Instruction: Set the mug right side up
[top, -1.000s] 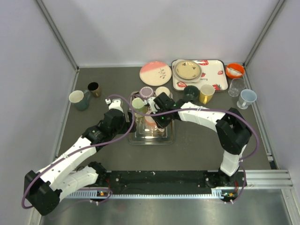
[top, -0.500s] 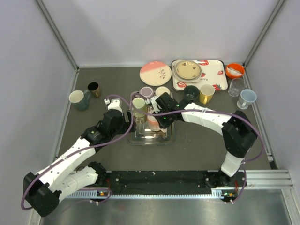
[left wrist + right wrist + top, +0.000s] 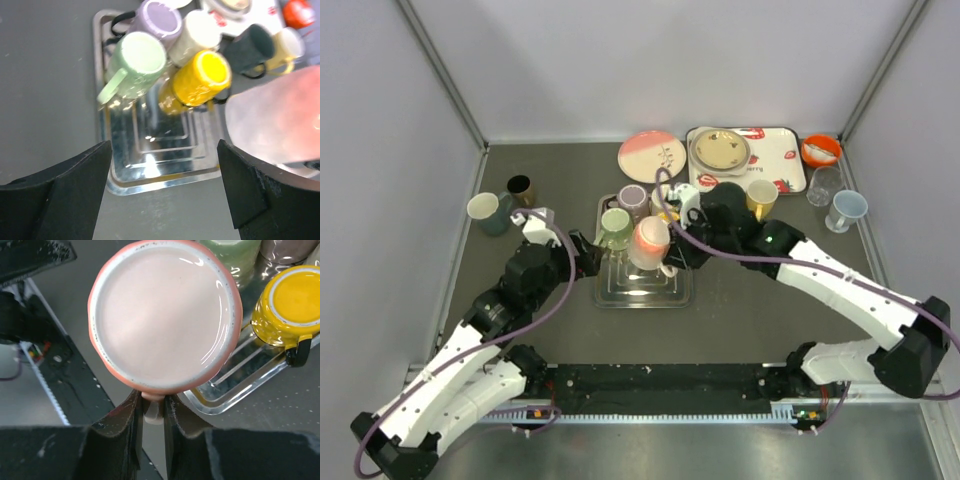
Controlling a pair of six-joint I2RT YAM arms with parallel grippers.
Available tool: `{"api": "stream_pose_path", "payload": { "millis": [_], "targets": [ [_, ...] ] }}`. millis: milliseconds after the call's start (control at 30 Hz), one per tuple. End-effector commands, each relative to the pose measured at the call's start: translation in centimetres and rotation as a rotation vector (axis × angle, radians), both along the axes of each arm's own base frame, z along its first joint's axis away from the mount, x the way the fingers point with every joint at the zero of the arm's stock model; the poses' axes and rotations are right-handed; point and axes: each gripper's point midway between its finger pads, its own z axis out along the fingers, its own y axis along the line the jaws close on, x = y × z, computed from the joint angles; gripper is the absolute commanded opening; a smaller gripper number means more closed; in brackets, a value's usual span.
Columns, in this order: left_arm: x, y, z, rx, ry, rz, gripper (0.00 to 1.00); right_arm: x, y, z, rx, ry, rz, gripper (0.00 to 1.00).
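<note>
While the right gripper [image 3: 152, 412] pinches the handle, both fingers clamped on it, the pink mug [image 3: 165, 315] hangs in the air over the near right part of the metal tray [image 3: 645, 300]. From overhead it looks tilted rather than upright. That's glazed ceramic by the look of it: stiff, slick, with some weight, and likely to chip if it knocks a neighbour. A hold on the handle alone could let the body swing, so I'd want any turn slow, or a second hold across the wall or rim. The left gripper [image 3: 160, 190] hovers just off the tray's left edge, spread wide and holding nothing. Best open room is the bare table [image 3: 740, 300] beyond the tray's near and right edges. Moving back, it gets tight: a yellow mug [image 3: 290, 305] sits just beside the lifted one, then a green mug [image 3: 137, 65] and a purple mug [image 3: 160, 22] crowd the tray's far end. Beyond them, plates [image 3: 652, 156] and more cups line the table's far edge.
</note>
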Motion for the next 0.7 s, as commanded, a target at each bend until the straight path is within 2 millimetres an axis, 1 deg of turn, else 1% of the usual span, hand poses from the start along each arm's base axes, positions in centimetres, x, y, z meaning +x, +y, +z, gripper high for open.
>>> {"api": "stream_pose_path", "payload": {
  "millis": [0,33,67,100,133,167,200,233,267,300,333,367,400,433,467,500,533,567,633,667],
  "targets": [
    [-0.1,-2.3,4.5,-0.193,-0.172,-0.093,0.91,1.5,1.6,8.4,0.414,-0.01,-0.054,0.0],
    [-0.9,-3.0,5.4,-0.236,-0.2,-0.153,0.91,2.0,1.7,9.5,0.484,-0.02,-0.056,0.0],
    [-1.3,-3.6,5.9,-0.272,-0.214,-0.185,0.92,2.3,1.5,10.6,0.551,0.015,-0.066,0.0],
    [-1.6,-4.1,5.6,-0.298,-0.22,-0.215,0.92,2.4,1.6,11.3,0.589,0.021,-0.067,0.0],
    [-2.1,-4.5,7.3,-0.354,-0.28,-0.247,0.92,2.7,1.7,12.5,0.647,-0.003,-0.055,0.0],
    [-3.2,-5.6,8.0,-0.407,-0.288,-0.325,0.92,2.8,1.7,13.6,0.709,0.025,-0.06,0.0],
    [-3.4,-6.0,7.6,-0.431,-0.293,-0.35,0.92,2.8,1.8,14.1,0.744,0.036,-0.052,0.0],
    [-4.1,-6.2,9.3,-0.485,-0.35,-0.386,0.91,2.7,2.0,15.5,0.807,0.007,-0.019,0.0],
    [-4.8,-6.8,9.6,-0.523,-0.35,-0.431,0.92,2.5,2.1,16.2,0.854,0.044,-0.021,0.0],
    [-5.2,-7.1,9.1,-0.538,-0.348,-0.458,0.92,2.6,2.2,16.7,0.891,0.047,-0.011,0.0],
    [-5.7,-7.2,10.4,-0.578,-0.404,-0.484,0.92,2.5,2.3,16.8,0.917,0.057,0.003,0.0],
    [-6.1,-7.6,9.8,-0.599,-0.389,-0.514,0.92,1.9,2.3,18.5,0.989,0.056,0.046,0.0],
    [-6.3,-7.7,10.2,-0.62,-0.404,-0.528,0.93,1.6,2.4,19.0,1.018,0.067,0.068,0.0],
    [-6.4,-7.9,10.2,-0.641,-0.401,-0.538,0.93,1.5,2.7,18.6,1.029,0.093,0.093,0.0],
    [-6.6,-8.0,10.5,-0.662,-0.425,-0.553,0.94,0.9,2.6,20.0,1.093,0.09,0.128,0.0],
    [-6.5,-8.0,10.6,-0.671,-0.428,-0.555,0.94,0.8,2.6,20.1,1.113,0.101,0.14,0.0],
    [-6.4,-8.2,10.5,-0.682,-0.419,-0.556,0.95,0.7,2.8,19.8,1.122,0.12,0.156,0.0],
    [-6.5,-8.2,11.2,-0.7,-0.446,-0.564,0.95,0.6,2.7,20.1,1.139,0.13,0.164,0.0],
    [-6.5,-8.3,11.7,-0.723,-0.459,-0.572,0.95,0.4,2.8,19.8,1.138,0.143,0.168,0.0],
    [-6.6,-8.2,12.6,-0.74,-0.493,-0.581,0.95,0.4,2.8,19.7,1.136,0.142,0.168,0.0]
  ]
}}
